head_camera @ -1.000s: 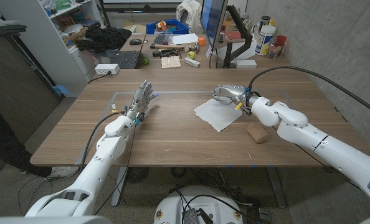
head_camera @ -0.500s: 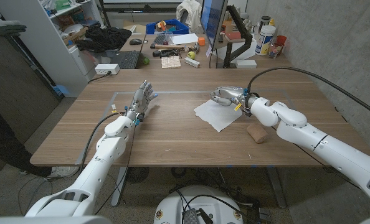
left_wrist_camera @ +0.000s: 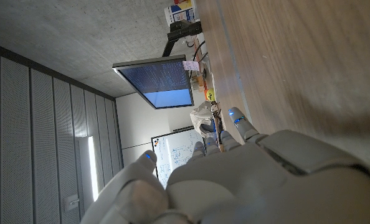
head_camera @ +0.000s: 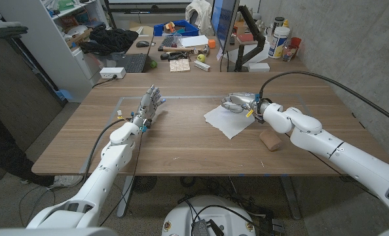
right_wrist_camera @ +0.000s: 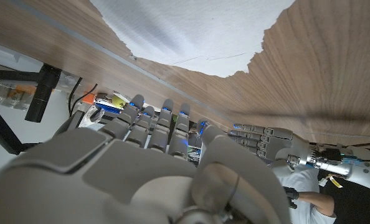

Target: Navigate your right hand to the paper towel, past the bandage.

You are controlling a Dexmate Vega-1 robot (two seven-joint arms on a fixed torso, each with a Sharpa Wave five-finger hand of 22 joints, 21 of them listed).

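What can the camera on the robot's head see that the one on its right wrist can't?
Head view alone: the bandage lying on the table beside the right forearm, and the whole outline of the paper towel. Right wrist view alone: a close look along the palm of the right hand, its fingers curled in, holding nothing. Both share: the paper towel, the wooden table, the right hand at the towel's far edge, and the left hand, standing apart from the towel.
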